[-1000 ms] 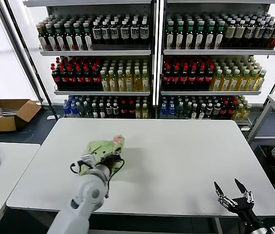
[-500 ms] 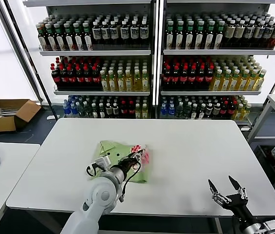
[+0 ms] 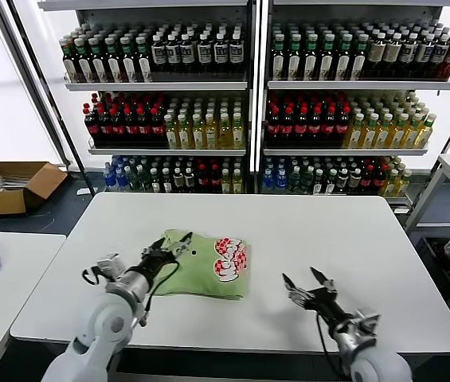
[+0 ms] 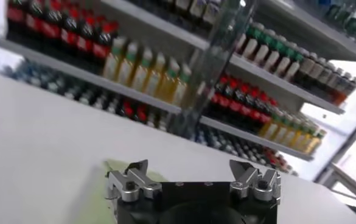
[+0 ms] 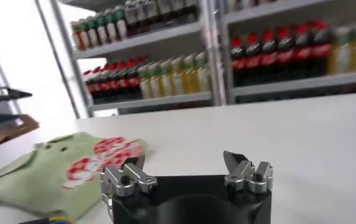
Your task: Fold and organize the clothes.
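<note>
The polo shirt lay folded mid-table, long axis running left to right. The left hand, released, hovered at its left end. The right hand, also unclenched, stood well apart near the front edge.

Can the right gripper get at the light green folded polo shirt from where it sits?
Probably yes. The right gripper is open, hovering over bare white table beside the light green polo shirt; nothing lies between them. The left gripper, open, sits at the shirt's far edge.
</note>
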You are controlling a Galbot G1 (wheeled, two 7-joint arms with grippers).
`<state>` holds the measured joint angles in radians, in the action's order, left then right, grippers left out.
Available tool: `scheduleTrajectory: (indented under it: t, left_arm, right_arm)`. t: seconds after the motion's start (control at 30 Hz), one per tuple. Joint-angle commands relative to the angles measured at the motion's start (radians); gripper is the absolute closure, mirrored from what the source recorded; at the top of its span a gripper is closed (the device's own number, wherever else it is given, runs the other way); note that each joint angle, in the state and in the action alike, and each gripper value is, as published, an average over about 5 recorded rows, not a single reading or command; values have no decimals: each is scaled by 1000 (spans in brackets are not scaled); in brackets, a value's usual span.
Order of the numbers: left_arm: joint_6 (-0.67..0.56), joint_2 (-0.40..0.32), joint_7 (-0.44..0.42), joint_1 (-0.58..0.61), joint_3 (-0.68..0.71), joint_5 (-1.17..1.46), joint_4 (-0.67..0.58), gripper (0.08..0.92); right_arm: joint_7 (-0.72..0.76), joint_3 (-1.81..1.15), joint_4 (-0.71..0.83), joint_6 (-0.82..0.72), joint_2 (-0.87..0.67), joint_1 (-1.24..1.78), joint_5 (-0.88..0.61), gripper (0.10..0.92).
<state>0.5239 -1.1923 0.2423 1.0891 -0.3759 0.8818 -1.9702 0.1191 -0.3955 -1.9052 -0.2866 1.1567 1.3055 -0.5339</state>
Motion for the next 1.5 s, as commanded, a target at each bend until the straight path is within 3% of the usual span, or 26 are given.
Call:
scheduleTrajectory:
  t: [0.03,0.33,0.8,1.13,1.37,1.5]
  left_arm:
    - [-5,33,-102,159,-222,-98,-121,179]
    - [1,-60,-89,263,-233,-83,-186,177]
    - [9,-77,-46,260,-219,-56,-185,177]
    - [13,-86,-31,255,-219,-24,-175,177]
    - [13,-116,-27,244,-177,-33,-160,177]
    - [14,-133,-15,229,-151,-37,-150,177]
  right_arm:
    - [-106,429,194,-141,-2,-382,-35,203]
    - [-125,480,276,-170,36,-444,-36,231]
    - [-114,433,203,-196,-22,-396,4,631]
    - [-49,208,74,-171,-261,-198,54,894]
    - [-48,28,-16,-112,-332,-31,59,909]
    - [-114,-5,-88,-63,-295,25,92,843]
